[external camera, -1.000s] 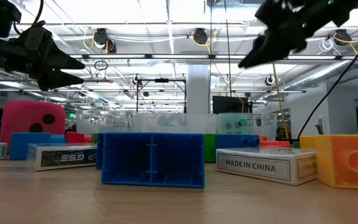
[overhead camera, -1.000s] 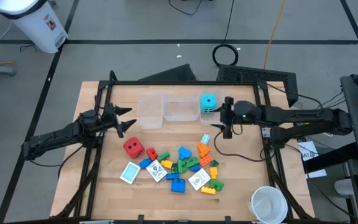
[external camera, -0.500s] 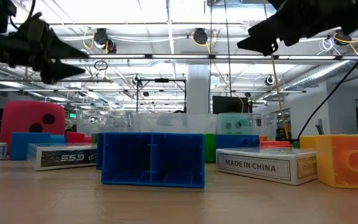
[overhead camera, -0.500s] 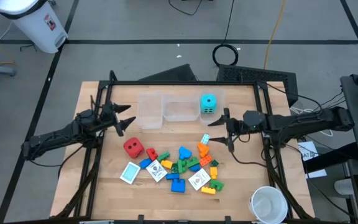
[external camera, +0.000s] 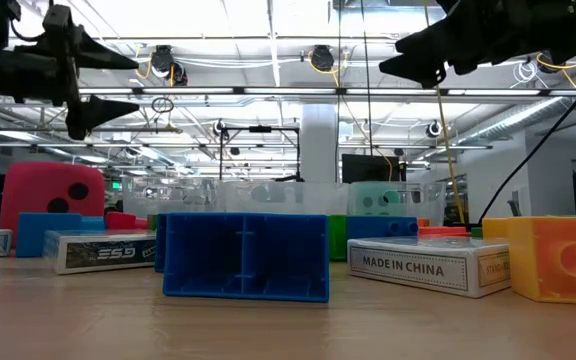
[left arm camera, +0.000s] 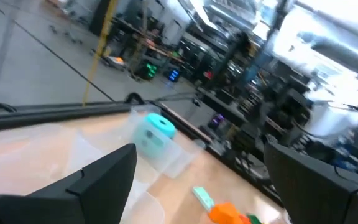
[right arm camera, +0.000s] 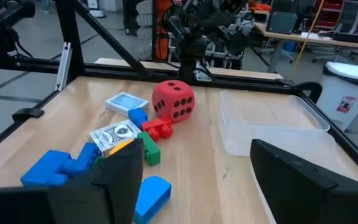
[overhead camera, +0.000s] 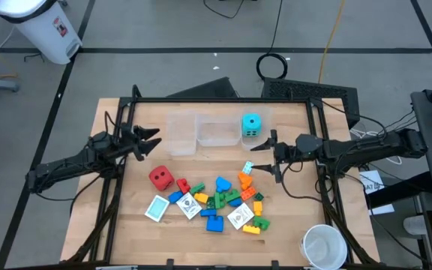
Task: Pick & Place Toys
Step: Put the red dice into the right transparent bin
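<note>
On the wooden bench (overhead camera: 126, 225), three clear bins (overhead camera: 201, 133) sit near the far edge, a cyan dotted die (overhead camera: 251, 124) inside the rightmost one. The red die (overhead camera: 161, 178) with dark pips lies toward the left. Coloured bricks (overhead camera: 227, 196) and white cards (overhead camera: 188, 205) cluster near the front edge. The left hand (overhead camera: 150, 141) and right hand (overhead camera: 270, 155) hover with fingers apart, empty.

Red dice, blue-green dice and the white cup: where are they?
red dice (overhead camera: 161, 178), high view, top face
blue-green dice (overhead camera: 251, 125), high view, top face
white cup (overhead camera: 324, 233), high view, its rim
</note>
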